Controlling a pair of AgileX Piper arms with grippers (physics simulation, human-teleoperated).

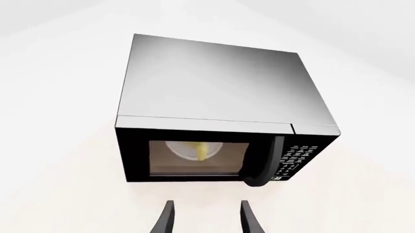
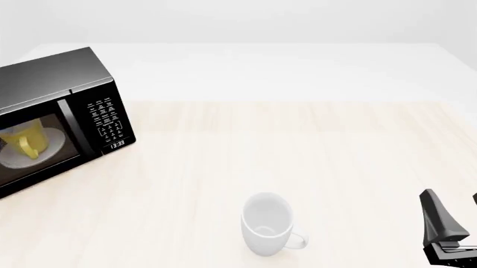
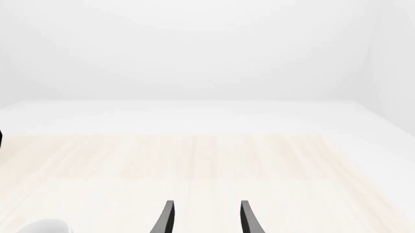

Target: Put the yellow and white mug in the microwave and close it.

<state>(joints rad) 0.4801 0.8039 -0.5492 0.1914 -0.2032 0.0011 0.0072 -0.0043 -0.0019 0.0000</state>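
Nearest the front camera, the right gripper [image 2: 456,215] stands at the table's near right corner, its dark fingers [image 3: 168,217] parted with only bare tabletop between them. Just inward from it, by the near edge and about midway along it, the all-white mug [image 2: 267,224] sits upright with its handle turned toward the right gripper; the two are apart, with clear wood between. From there the pale wooden table [image 2: 313,145] runs open to its far edge and far right corner, nothing standing on that whole stretch. At the left edge sits the microwave [image 2: 52,117], turned at an angle so its button panel corner points toward the middle of the table, its body cut off by the picture's left side. Its door is shut, the handle sticking out beside the panel. Through the door's window the yellow and white mug [image 2: 27,143] shows inside, on the white turntable plate [image 1: 188,148]. In the left wrist view the left gripper [image 1: 206,219] hovers in front of the microwave door, fingers spread and holding nothing, with a gap of open tabletop between fingertips and door.
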